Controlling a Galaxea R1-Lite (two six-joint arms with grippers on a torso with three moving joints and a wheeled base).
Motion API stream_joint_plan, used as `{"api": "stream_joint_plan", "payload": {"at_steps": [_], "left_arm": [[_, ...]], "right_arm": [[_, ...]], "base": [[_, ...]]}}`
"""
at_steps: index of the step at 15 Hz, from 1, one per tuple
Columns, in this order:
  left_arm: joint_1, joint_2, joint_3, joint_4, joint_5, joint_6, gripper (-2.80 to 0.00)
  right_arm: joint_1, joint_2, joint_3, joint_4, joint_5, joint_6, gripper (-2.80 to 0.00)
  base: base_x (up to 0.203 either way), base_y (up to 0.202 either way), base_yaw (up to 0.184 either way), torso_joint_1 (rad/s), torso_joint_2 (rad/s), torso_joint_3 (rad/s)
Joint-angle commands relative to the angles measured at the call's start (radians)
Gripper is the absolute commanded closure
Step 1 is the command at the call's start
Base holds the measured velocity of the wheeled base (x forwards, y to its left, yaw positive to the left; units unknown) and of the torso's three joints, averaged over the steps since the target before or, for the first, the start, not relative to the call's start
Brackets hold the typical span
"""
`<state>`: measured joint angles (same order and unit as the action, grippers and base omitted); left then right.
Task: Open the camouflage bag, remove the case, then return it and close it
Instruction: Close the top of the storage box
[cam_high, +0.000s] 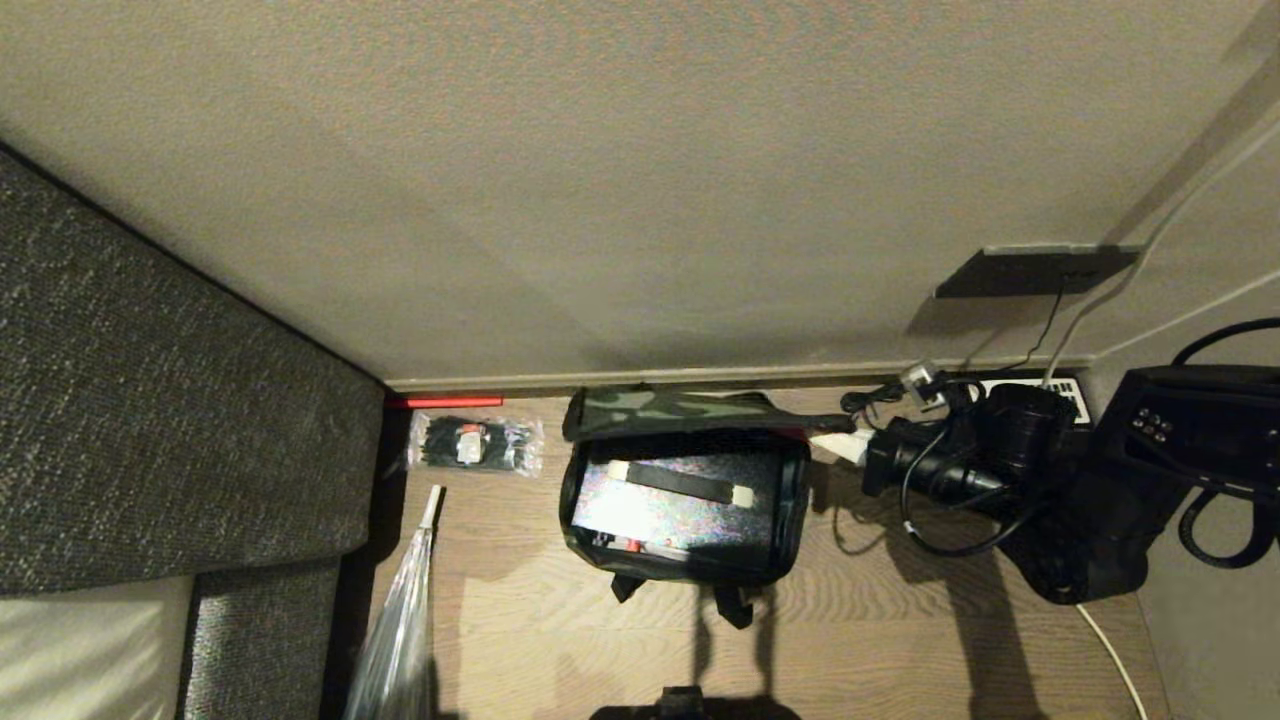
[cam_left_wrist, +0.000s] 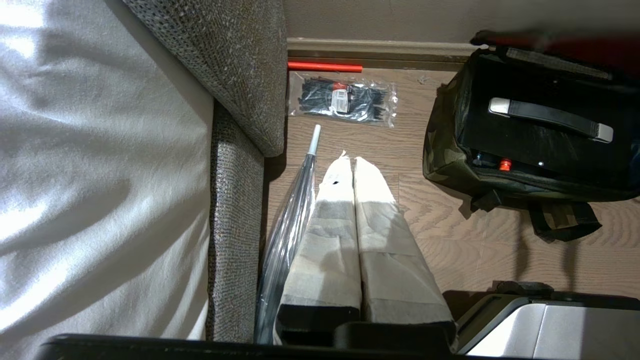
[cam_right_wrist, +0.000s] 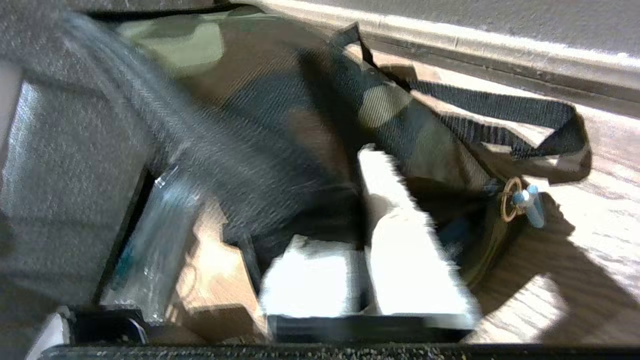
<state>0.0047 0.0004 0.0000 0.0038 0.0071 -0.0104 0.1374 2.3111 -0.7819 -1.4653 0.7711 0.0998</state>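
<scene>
No legible text, brand, number or sign anywhere. Nearest candidates — a small red-and-white label on the clear packet of black cable ties (cam_left_wrist: 343, 100), lying on the floor beside the camouflage bag (cam_left_wrist: 452, 155), its print too small to read; and a row of small buttons on the black device (cam_high: 1195, 425) on the bag's other side, their markings not readable.
</scene>
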Motion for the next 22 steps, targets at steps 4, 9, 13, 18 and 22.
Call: {"api": "stream_joint_plan", "payload": {"at_steps": [4, 9, 13, 18, 22], "left_arm": [[0.001, -0.002, 0.003, 0.001, 0.001, 0.0, 0.0], [0.001, -0.002, 0.003, 0.001, 0.001, 0.0, 0.0], [0.0, -0.002, 0.003, 0.001, 0.001, 0.0, 0.0], [0.0, -0.002, 0.003, 0.001, 0.001, 0.0, 0.0], [0.001, -0.002, 0.003, 0.001, 0.001, 0.0, 0.0]], "right_arm": [[0.005, -0.021, 0.082, -0.01, 0.061, -0.044, -2.8], [0.042, -0.076, 0.312, 0.004, 0.146, -0.078, -2.8], [0.045, -0.189, 0.387, 0.127, 0.172, -0.067, -2.8], [-0.057, -0.421, 0.427, 0.261, 0.178, 0.027, 0.0], [-0.094, -0.727, 0.45, 0.539, 0.16, 0.09, 0.0]], "base": [[0.0, 0.0, 0.0, 0.0, 0.0, 0.0], [0.0, 0.0, 0.0, 0.0, 0.0, 0.0], [0.0, 0.0, 0.0, 0.0, 0.0, 0.0], [0.0, 0.0, 0.0, 0.0, 0.0, 0.0], [0.0, 0.0, 0.0, 0.0, 0.0, 0.0]]}}
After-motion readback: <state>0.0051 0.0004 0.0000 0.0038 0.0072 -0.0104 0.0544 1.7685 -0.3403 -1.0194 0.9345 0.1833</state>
